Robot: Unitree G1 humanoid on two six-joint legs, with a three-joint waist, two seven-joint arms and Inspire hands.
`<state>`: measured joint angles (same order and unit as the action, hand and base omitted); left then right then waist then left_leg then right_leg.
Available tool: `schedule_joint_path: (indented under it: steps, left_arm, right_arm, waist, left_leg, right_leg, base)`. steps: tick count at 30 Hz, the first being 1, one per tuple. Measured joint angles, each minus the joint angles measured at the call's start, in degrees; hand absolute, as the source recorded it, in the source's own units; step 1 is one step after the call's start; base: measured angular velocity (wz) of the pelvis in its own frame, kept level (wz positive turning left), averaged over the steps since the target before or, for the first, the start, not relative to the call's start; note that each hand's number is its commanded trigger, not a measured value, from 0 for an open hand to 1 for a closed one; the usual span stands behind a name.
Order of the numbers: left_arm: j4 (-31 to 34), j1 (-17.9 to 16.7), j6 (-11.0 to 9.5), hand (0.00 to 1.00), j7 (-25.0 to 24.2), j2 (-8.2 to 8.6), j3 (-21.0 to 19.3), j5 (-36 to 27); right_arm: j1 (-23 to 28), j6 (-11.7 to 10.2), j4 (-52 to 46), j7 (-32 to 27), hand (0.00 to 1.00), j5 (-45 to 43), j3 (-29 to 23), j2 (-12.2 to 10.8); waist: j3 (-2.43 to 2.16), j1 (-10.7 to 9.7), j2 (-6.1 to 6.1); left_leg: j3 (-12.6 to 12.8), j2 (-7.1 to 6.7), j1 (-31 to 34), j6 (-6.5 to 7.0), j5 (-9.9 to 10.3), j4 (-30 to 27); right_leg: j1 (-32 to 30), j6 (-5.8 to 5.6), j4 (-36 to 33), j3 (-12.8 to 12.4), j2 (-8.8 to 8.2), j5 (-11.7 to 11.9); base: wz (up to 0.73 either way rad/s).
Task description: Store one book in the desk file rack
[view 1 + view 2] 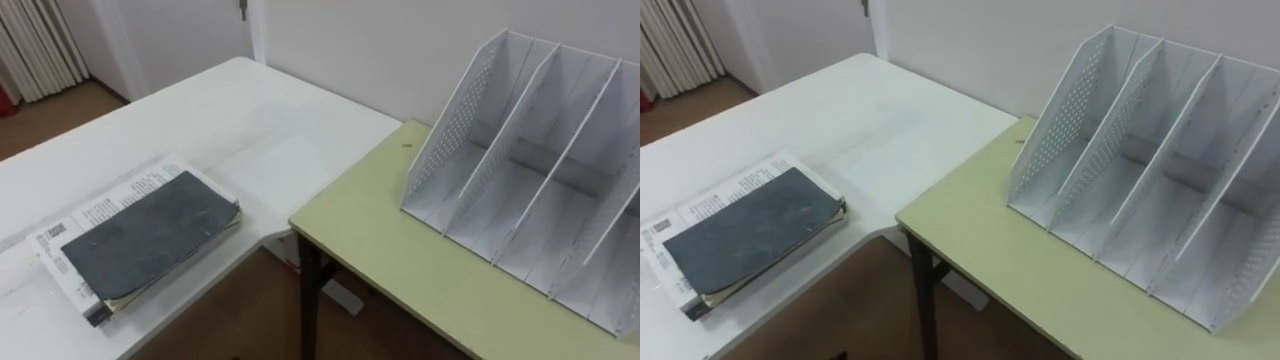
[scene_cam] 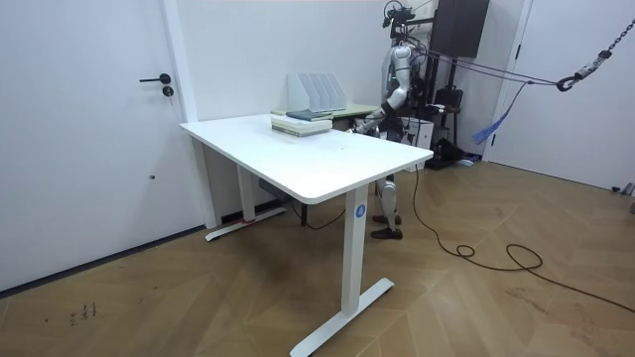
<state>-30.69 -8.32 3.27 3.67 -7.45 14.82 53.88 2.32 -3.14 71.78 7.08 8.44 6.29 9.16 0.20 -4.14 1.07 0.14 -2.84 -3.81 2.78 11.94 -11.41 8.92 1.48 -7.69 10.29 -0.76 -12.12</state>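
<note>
So far the task looks unstarted to us: the dark grey book (image 1: 150,238) lies flat at the lower left of the eye views, on top of a white printed volume (image 1: 100,208). Both rest near the edge of the white table (image 1: 250,120). We judge that the stack sits there so the top book can be lifted straight off.

At the right of the frame the file rack (image 1: 455,120) stands on the green table (image 1: 400,270), close to the wall. Its open front is turned towards us and its dividers lean back. That slant should let a book slide in on its edge and rest against a divider. We see nothing in the compartments. The two tables meet only near the corner, with bare floor showing in the notch between them.

In the room view the robot stands beyond the white table, beside the green one, at the upper right. Its left hand (image 2: 369,120) is held low beside the table edge. It is too small there for us to tell whether it is spread or closed, and it seems to carry nothing.

Several things stay unclear:
- The rack's far right end is cut off in the left eye view.
- The stack's left corner runs out of the right eye view.
- A yellowish sliver shows between the two covers, so we cannot say how many items the pile holds.
</note>
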Motion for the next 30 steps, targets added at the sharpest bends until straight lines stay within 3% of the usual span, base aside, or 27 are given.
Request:
schedule_joint_path:
  steps: [5,8,12,13,15,16,20,30]
  left_arm:
    - [5.2,0.3,-0.7,0.00,0.8,-0.22,1.8,4.2]
    - [15.0,0.7,-0.9,0.00,1.2,-1.28,2.4,6.7]
    - [19.9,1.6,-1.2,0.00,2.5,-1.84,2.3,7.0]
    - [21.6,1.5,-1.2,0.00,2.5,-2.16,2.3,7.0]
    - [24.8,1.3,-1.2,0.00,3.0,-2.77,2.3,7.0]
    - [26.3,1.2,-1.2,0.00,3.9,-3.09,2.3,7.0]
    - [29.8,1.3,-1.2,0.00,6.7,-3.94,2.3,7.1]
    - [37.4,1.5,-2.5,0.00,11.4,-4.07,-0.2,7.0]
  right_arm:
    - [-1.0,0.1,1.5,0.5,0.00,0.0,0.2,0.0]
    - [-1.9,0.2,2.5,0.6,0.00,0.1,0.4,-0.1]
    - [-2.1,0.1,3.6,0.6,0.00,0.0,0.0,-0.1]
    - [-2.2,0.1,4.0,0.6,0.00,0.1,-0.2,-0.1]
    - [-2.2,0.1,4.1,0.6,0.00,0.1,-0.2,-0.1]
    - [-2.2,0.2,4.1,0.6,0.00,0.2,-0.2,-0.1]
    - [-2.2,0.2,4.4,0.0,0.00,0.2,0.1,0.0]
    - [-1.7,0.0,4.4,-1.0,0.00,0.1,1.1,0.0]
  waist:
    - [0.10,-0.9,0.12]
    - [0.47,-0.9,0.73]
    - [0.39,-1.1,0.55]
    - [0.18,-1.1,0.23]
    - [0.26,-0.9,0.45]
    - [0.00,-0.8,0.16]
    - [-0.17,-0.6,0.01]
    - [-0.24,0.1,-0.25]
  left_leg:
    - [0.1,0.04,0.2,0.00,0.0,-0.3]
    - [0.1,0.01,0.2,0.01,0.0,-0.4]
    - [0.1,0.02,0.1,0.04,0.0,-0.4]
    - [0.1,-0.03,0.1,0.04,0.0,-0.4]
    - [0.0,0.04,0.0,0.04,0.0,-0.4]
    - [-0.3,0.02,0.0,0.04,0.0,-0.4]
    - [-0.7,-0.01,0.0,0.03,0.0,-0.4]
    - [-0.9,0.00,0.3,0.03,0.0,-1.3]
  right_leg:
    - [0.0,0.00,0.0,0.5,-0.04,0.0]
    - [0.2,0.00,0.0,0.8,-0.15,0.0]
    - [0.1,-0.02,0.1,0.8,-0.14,0.0]
    - [0.1,-0.02,0.1,0.7,-0.15,0.0]
    - [0.0,-0.01,0.1,0.7,-0.13,0.0]
    - [0.2,0.00,0.1,0.8,-0.14,0.0]
    - [0.2,0.00,0.0,1.0,-0.05,0.0]
    - [0.1,0.06,-0.1,1.4,-0.06,0.1]
  base:
    - [0.04]
    - [0.06]
    - [0.00]
    - [0.00]
    - [0.00]
    - [0.00]
    - [0.03]
    - [0.01]
